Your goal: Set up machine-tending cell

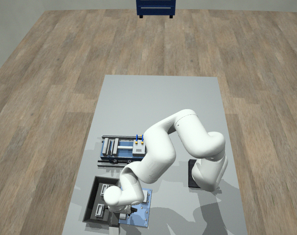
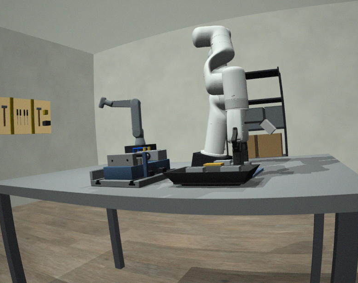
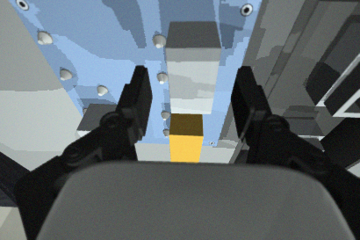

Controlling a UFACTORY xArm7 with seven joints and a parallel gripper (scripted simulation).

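My gripper [image 3: 191, 82] is open and hangs low over the blue infeed plate [image 3: 110, 35]. Its two fingers stand on either side of a grey aluminium blank [image 3: 193, 63] that lies flat on the plate, with gaps on both sides. A brass blank [image 3: 186, 138] lies just behind it, between the fingers' bases. A pale grey piece [image 3: 149, 151] shows beside the brass blank; I cannot tell whether they touch. Another grey blank [image 3: 94, 116] lies left of the left finger. The vise [image 1: 123, 150] stands open and its gap looks empty. Two finished parts [image 1: 104, 189] [image 1: 99, 210] lie in the outfeed tray [image 1: 99, 202].
Small pins [image 3: 66, 74] stick up from the plate left of the fingers. The black tray wall [image 2: 211, 176] stands right beside the plate. A second grey arm [image 2: 133, 115] stands behind the vise [image 2: 130, 170]. A shelf with boxes [image 2: 264, 122] stands behind the table.
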